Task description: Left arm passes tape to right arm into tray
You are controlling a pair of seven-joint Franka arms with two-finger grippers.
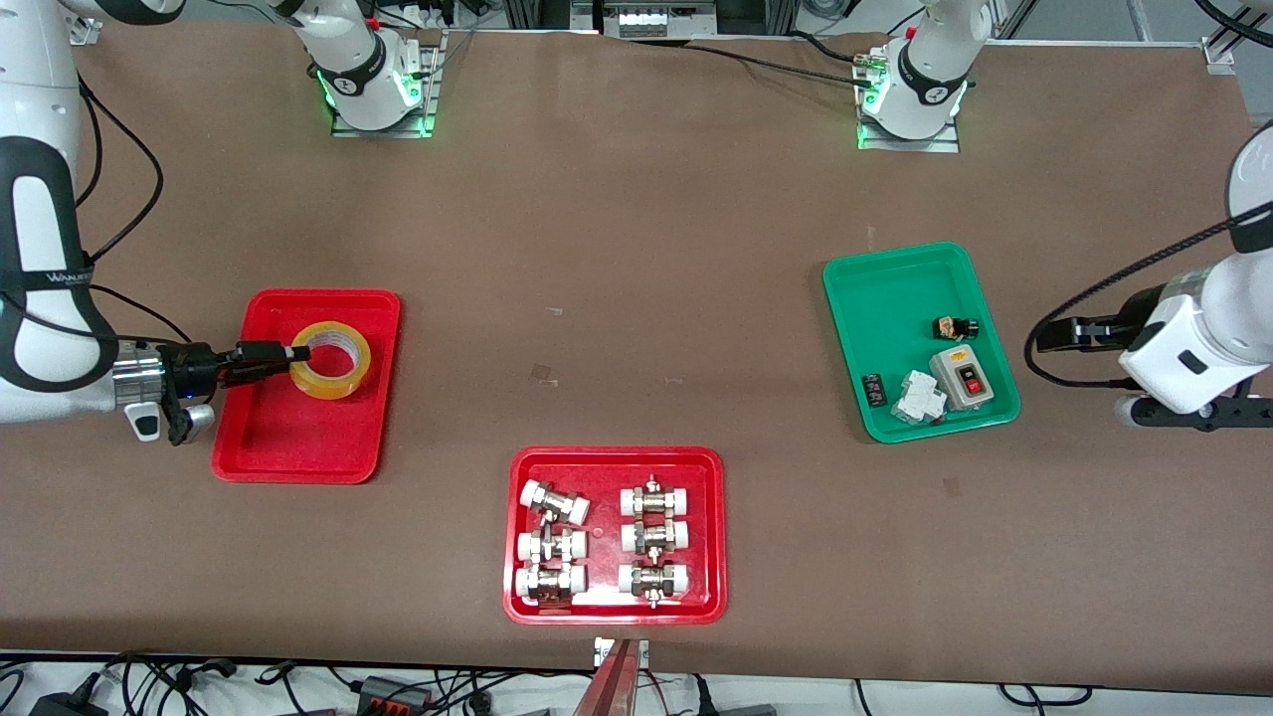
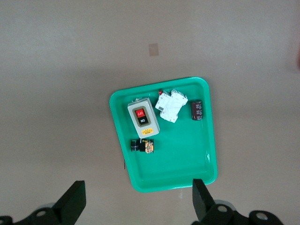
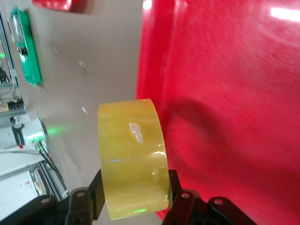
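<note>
Plain red tray point(image 1: 298, 452) bare, tape roll point(image 1: 331, 360) held over it, right gripper point(image 1: 294, 354) clamped on roll wall, green tray point(image 1: 895, 288) holds switch box point(image 1: 964, 377), breaker, small parts, left gripper point(image 2: 136, 201) jaws wide, nothing held, above green tray.

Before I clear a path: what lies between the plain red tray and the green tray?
In the front view, only bare brown table lies between the plain red tray and the green tray; the tray of metal fittings sits nearer the camera, off that line.
</note>
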